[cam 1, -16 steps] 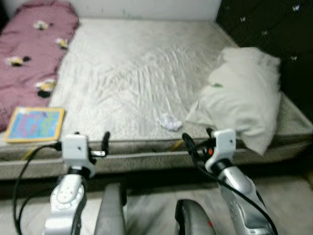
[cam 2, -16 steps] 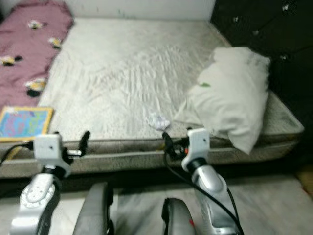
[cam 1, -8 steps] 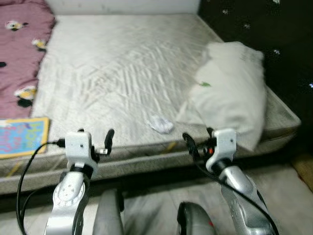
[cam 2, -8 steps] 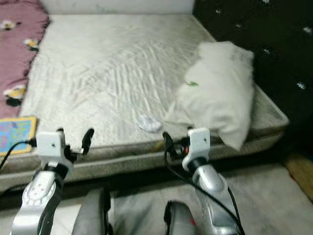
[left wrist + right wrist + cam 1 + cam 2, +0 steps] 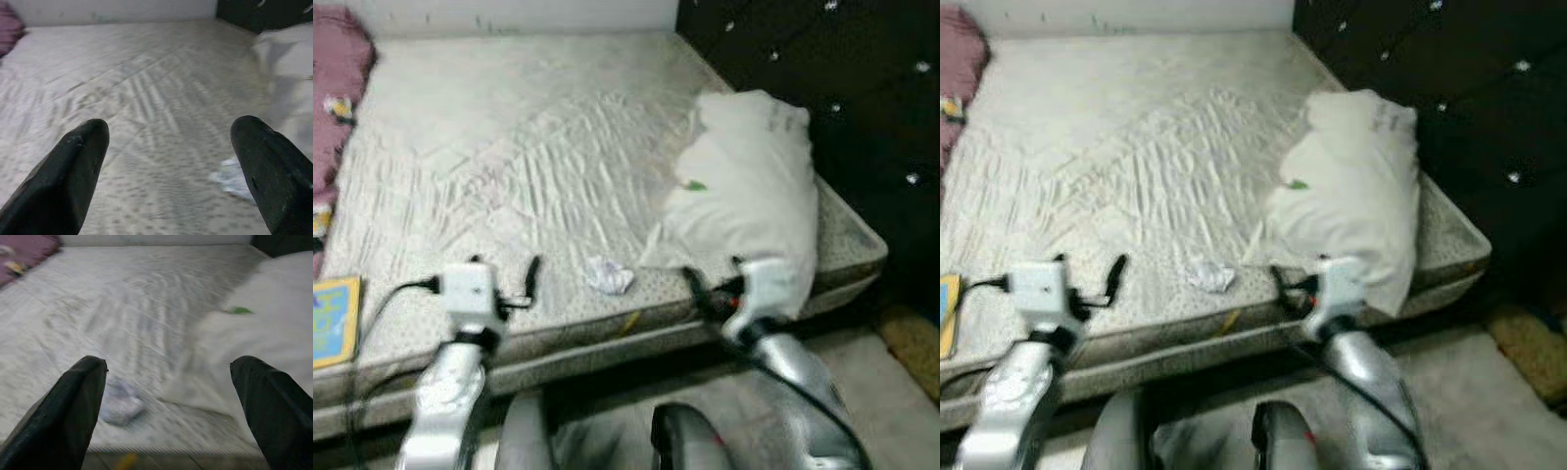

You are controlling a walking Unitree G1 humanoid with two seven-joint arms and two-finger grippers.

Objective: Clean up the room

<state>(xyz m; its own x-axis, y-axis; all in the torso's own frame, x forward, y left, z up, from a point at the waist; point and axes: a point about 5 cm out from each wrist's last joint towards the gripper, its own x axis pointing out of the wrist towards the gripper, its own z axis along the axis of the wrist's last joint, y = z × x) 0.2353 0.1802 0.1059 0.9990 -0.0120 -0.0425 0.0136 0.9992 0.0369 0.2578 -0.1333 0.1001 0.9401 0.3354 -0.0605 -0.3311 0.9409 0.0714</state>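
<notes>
1. Jaws spread wide on both grippers: the left gripper [image 5: 514,284] and right gripper [image 5: 710,284] hover empty at the near edge of the bed [image 5: 509,127].
2. Between them, on the bed near its edge, lies a crumpled paper [image 5: 608,276], just beside the white pillow [image 5: 749,196].
3. Over the last second the view has swung right; the pink blanket [image 5: 337,88] and book [image 5: 333,321] slid toward the left border, so the camera turned, not the things.
4. That probably squares the robot up to the paper for pickup.
</notes>
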